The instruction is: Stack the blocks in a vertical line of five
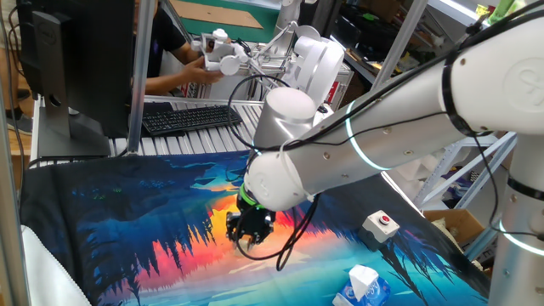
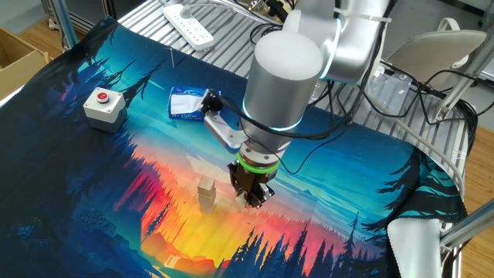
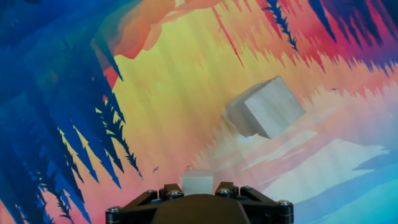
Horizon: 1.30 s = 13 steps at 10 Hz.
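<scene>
Table (image 2: 231, 38), printed mat (image 2: 93, 193), blocks (image 2: 206, 193), button box (image 2: 104, 106)

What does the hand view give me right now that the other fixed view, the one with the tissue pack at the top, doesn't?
Only the hand view shows a pale beige wooden cube between the gripper's fingers. Of the two, only the other fixed view shows the white box with a red button, the white-and-blue tissue pack and the whole gripper. Both show the small stack of pale wooden blocks on the painted mat.

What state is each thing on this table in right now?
Jaws: pointing down, low over the cloth, either side of one block; grip unclear.
Block between jaws: unstacked.
Stack of blocks: upright, seemingly two high, apart from jaws.
Tissue pack: lying flat.
Red button box: standing upright, untouched.
</scene>
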Available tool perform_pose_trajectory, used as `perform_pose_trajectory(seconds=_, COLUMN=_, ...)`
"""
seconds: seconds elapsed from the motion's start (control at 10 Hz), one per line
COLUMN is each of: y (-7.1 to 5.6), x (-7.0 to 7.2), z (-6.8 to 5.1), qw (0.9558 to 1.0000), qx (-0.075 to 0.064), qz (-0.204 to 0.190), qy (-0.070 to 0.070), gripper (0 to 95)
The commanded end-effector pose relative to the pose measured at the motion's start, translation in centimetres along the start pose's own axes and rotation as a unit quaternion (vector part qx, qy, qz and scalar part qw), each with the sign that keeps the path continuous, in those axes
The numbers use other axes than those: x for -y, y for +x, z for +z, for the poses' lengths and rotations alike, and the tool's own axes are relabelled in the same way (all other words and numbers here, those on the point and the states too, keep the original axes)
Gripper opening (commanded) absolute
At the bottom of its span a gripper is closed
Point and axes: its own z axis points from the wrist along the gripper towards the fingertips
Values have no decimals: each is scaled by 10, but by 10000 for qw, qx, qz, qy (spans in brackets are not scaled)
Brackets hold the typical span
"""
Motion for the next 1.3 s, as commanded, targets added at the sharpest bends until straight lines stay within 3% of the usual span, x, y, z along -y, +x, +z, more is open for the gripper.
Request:
perform_pose_trajectory(seconds=0.1, y=0, x=1, z=-12, qw=9998, qx=-39, qz=-194, qy=19, gripper=0)
perform_pose_trajectory(seconds=0.4, y=1, x=6, z=-31, qw=9991, qx=-50, qz=-417, qy=57, gripper=0)
perform_pose_trajectory(seconds=0.6, y=-1, x=11, z=-53, qw=9985, qx=-173, qz=-500, qy=115, gripper=0)
perform_pose_trajectory(seconds=1.3, y=-3, x=24, z=-98, qw=9941, qx=-368, qz=-990, qy=234, gripper=0)
